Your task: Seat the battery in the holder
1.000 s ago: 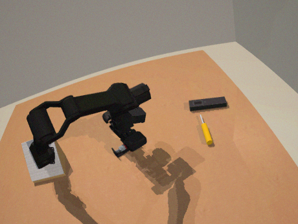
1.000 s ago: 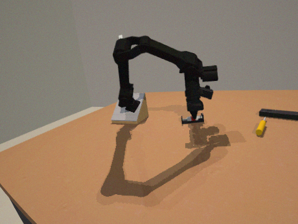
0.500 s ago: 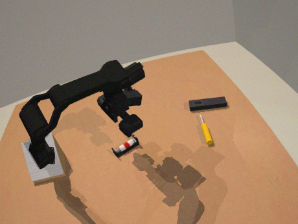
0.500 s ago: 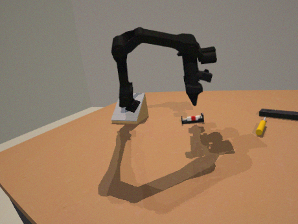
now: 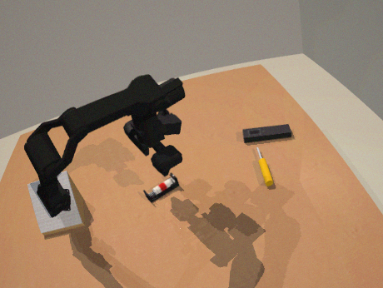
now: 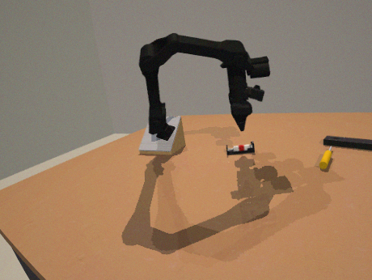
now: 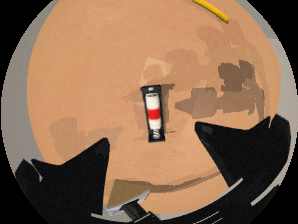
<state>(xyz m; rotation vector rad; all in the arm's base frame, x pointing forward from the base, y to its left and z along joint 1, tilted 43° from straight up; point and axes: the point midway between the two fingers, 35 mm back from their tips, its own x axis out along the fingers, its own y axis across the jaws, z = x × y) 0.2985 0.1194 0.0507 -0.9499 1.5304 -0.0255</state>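
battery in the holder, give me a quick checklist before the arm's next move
1. White cylindrical battery with red band lying inside the black battery holder, in line with it: ok.
2. Flat end against spring, terminal end under lip: cannot tell, too small.
3. Black parallel-jaw gripper open, nothing between its fingers: ok.
4. Gripper above the holder, a gap between them in the exterior view: ok.
5. Yellow-handled screwdriver and flat black rectangular box lie apart from the holder: ok.
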